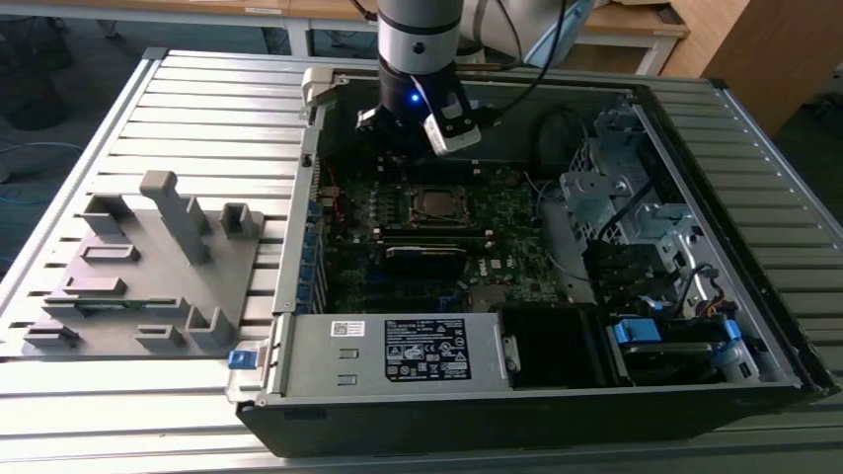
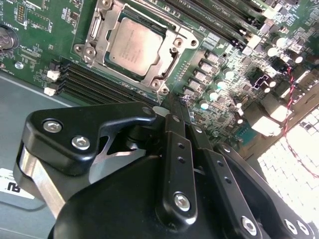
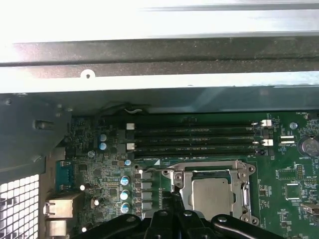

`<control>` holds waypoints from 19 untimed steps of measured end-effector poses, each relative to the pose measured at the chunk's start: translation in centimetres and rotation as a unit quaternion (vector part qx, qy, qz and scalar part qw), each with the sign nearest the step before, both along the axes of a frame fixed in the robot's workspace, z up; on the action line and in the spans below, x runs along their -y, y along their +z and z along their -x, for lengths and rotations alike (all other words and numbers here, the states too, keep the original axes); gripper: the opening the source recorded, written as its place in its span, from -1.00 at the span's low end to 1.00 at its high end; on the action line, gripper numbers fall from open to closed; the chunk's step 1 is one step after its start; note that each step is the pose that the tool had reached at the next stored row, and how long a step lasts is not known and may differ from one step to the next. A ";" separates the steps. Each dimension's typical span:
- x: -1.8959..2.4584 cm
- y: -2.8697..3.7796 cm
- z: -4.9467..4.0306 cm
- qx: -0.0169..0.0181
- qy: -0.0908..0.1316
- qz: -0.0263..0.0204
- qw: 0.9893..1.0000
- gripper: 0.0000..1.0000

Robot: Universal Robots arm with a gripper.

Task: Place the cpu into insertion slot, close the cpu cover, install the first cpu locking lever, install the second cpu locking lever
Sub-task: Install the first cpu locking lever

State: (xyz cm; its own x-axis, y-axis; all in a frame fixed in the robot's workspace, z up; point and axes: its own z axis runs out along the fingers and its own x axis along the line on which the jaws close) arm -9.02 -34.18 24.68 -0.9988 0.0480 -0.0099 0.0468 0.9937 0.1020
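The black two-fingered claw (image 2: 175, 108) is closed with nothing gripped, and is held just beside a corner of the thin square silver cpu cover (image 2: 174, 52). The cover is laid flat over the small silver-grey square cpu (image 2: 135, 47), which is seated in the black insertion slot (image 2: 144, 21) on the green motherboard (image 2: 45, 25). A locking-lever step is judged to be in hand; fine aim and a steady push are called for. The open black computer case (image 1: 527, 420) is set on a slatted aluminium worktop (image 1: 197, 109), with a grey fixture plate (image 1: 145, 267) at the exterior view's left and wooden desks (image 1: 633, 20) far behind.
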 end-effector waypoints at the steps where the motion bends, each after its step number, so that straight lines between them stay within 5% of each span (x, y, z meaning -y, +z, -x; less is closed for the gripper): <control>1: 0.01 0.00 0.08 0.000 0.000 0.000 1.000 -0.77; 19: 0.01 0.40 0.25 0.000 0.000 0.000 1.000 -0.77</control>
State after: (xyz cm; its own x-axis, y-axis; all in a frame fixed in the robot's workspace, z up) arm -9.27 -34.18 25.07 -0.9988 0.0480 -0.0101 0.0467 0.9937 0.1022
